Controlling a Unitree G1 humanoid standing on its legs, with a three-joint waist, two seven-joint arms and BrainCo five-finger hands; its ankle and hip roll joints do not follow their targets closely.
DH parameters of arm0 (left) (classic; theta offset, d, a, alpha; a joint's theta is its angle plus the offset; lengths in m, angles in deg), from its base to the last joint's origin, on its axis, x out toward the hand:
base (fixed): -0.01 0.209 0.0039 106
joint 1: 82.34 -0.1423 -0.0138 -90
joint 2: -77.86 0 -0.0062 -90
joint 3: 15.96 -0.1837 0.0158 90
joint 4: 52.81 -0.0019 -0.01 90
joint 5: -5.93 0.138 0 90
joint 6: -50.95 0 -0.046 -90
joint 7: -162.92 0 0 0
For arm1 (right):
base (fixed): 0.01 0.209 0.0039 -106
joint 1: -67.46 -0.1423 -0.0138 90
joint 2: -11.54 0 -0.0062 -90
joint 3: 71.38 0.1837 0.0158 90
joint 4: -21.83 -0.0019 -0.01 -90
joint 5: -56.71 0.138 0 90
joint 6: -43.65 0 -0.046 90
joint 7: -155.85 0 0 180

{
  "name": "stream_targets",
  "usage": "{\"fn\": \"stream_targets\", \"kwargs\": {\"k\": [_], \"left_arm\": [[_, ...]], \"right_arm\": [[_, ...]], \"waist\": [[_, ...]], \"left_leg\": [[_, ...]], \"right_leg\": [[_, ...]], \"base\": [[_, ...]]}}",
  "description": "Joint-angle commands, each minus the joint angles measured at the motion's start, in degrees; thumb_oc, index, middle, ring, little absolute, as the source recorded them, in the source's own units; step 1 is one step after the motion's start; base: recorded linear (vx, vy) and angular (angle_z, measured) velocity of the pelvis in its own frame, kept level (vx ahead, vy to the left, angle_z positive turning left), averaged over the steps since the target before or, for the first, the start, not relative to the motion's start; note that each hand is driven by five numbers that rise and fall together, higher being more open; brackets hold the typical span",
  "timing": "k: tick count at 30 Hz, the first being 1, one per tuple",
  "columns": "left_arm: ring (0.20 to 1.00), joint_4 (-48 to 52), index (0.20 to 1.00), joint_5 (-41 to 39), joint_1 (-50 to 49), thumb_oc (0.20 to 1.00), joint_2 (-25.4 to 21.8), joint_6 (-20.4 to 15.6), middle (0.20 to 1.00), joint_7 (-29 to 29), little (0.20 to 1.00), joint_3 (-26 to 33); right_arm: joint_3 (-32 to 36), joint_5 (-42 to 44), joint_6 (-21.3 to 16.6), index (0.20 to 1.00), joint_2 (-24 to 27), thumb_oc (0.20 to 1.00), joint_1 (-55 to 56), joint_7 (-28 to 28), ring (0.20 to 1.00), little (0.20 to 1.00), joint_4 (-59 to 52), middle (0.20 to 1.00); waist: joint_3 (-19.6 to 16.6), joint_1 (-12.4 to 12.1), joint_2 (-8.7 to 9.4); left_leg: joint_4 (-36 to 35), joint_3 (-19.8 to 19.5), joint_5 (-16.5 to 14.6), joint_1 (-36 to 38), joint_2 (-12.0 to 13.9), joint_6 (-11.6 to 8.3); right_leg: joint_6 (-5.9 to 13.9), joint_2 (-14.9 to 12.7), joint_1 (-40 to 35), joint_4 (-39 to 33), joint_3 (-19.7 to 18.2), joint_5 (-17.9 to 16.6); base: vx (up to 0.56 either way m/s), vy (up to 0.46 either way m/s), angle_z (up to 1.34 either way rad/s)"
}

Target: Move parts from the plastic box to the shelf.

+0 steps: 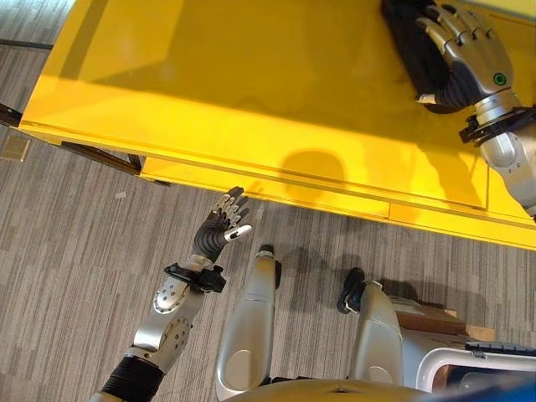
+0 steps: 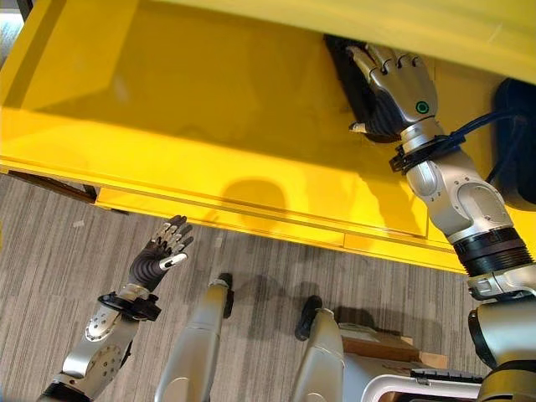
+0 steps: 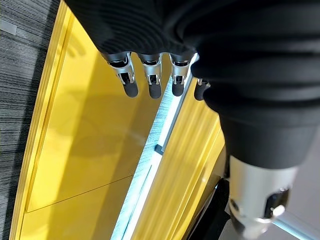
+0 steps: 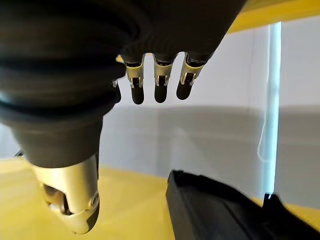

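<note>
**Black part on the yellow shelf, my right hand above it**

Black and flat, the moulded plastic part (image 2: 356, 79) lies on the yellow metal shelf (image 1: 209, 92), toward the shelf's rear on my right side. In my right wrist view the same dark part (image 4: 215, 212) sits on the yellow surface below my fingertips (image 4: 160, 92), and there is open space between them and it. My right hand (image 2: 402, 88) is over the part with its fingers straight and relaxed, holding nothing; from the head views the hand overlaps the part, and I cannot tell there whether it touches.

My left hand (image 1: 219, 224) hangs low in front of the shelf's front edge, over the grey striped carpet floor (image 1: 67, 251), fingers (image 3: 152, 82) extended and loose, empty. A brown wooden board (image 1: 435, 322) lies on the floor near my right side.
</note>
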State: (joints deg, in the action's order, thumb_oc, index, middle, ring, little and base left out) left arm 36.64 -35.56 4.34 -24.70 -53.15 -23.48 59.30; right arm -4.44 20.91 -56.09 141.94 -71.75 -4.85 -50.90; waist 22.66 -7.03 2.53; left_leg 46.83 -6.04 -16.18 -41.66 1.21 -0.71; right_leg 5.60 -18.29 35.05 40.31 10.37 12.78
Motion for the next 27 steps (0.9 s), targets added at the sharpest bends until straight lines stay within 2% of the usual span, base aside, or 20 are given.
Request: {"fn": "stream_targets", "kwargs": {"k": [1,14,27], "left_arm": [[1.0,5.6,1.0,0.47,-1.09,1.0,-1.43,-1.69,1.0,-1.99,1.0,-1.59],[1.0,5.48,1.0,0.85,-1.82,1.0,-2.06,-1.43,1.0,-2.59,1.0,-1.24],[1.0,5.96,1.0,0.77,-2.72,1.0,-2.26,-1.07,1.0,-3.28,1.0,-0.83]], "right_arm": [[1.13,-1.05,-0.47,1.0,3.73,1.0,-3.14,0.03,1.0,1.0,0.3,1.0],[6.04,2.02,-1.38,1.0,9.78,1.0,-1.72,0.47,1.0,1.0,-2.03,1.0],[7.39,2.32,-1.79,1.0,10.3,1.0,0.83,-1.0,1.0,1.0,-3.23,1.0]], "waist": [[-2.42,-0.71,-0.88],[-2.3,-0.02,-0.57],[-2.19,0.36,-0.56]], "left_leg": [[-4.51,-3.78,4.48,1.09,2.95,-3.12],[-4.17,-3.6,4.42,0.84,3.26,-3.17],[-3.46,-3.17,4.21,0.24,3.3,-3.1]], "right_leg": [[0.14,-0.07,-0.09,5.52,-2.74,-0.39],[0.19,0.13,0.76,5.94,-3.31,-0.42],[0.26,0.13,1.42,6.34,-3.58,-0.29]], "base": [[0.0,0.0,0.0],[0.0,0.0,0.0],[0.0,0.0,0.0]]}}
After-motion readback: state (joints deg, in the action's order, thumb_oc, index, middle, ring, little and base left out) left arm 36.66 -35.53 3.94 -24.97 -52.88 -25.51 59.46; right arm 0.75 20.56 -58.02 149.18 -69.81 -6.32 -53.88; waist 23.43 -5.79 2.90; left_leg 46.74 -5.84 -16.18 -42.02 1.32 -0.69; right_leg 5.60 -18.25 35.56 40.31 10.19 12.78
